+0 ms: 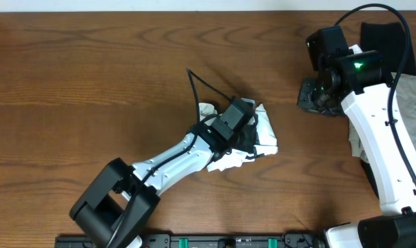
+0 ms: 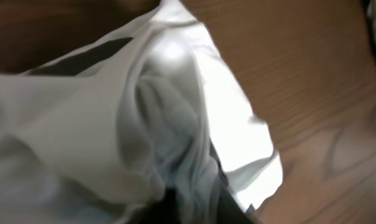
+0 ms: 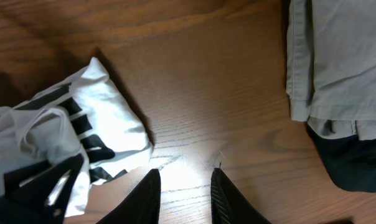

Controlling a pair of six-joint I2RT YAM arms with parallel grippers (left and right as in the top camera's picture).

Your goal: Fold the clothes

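If my left claw (image 1: 248, 134) lifts away carelessly: the thin, wrinkled white T-shirt with the black striped print (image 1: 268, 131) could be dragged up with it. The compact bundle would then fall open, since loose folds crowd right against me in the left wrist view.
If cloth is snagged: I judge a layer could catch between my jaws, because I cannot see where the fabric ends and my fingers begin.
If my right claw (image 3: 185, 179) sweeps in low: it could shove the bundle's corner across the brown wooden counter (image 1: 91, 83) and skew the fold.
Left claw state: I cannot tell whether it is clenched or released; cloth and my own wrist hide the jaws.
Right claw state: released, jaws apart, nothing between them, only bare wood beneath.
Shirt position: a small bunched packet at the centre of the overhead frame, under my left claw, with white edges showing on its right and lower sides.
Shirt relative to right claw: at the left of the right wrist frame, near my fingertips but apart from them.
Other clothes: a grey-beige folded garment (image 3: 337, 56) fills the upper right of the right wrist frame, and a black garment (image 3: 356, 165) shows beneath its lower edge. Both are well apart from the shirt.
Task standing: I judge the shirt close to folded, though untidy at the edges.
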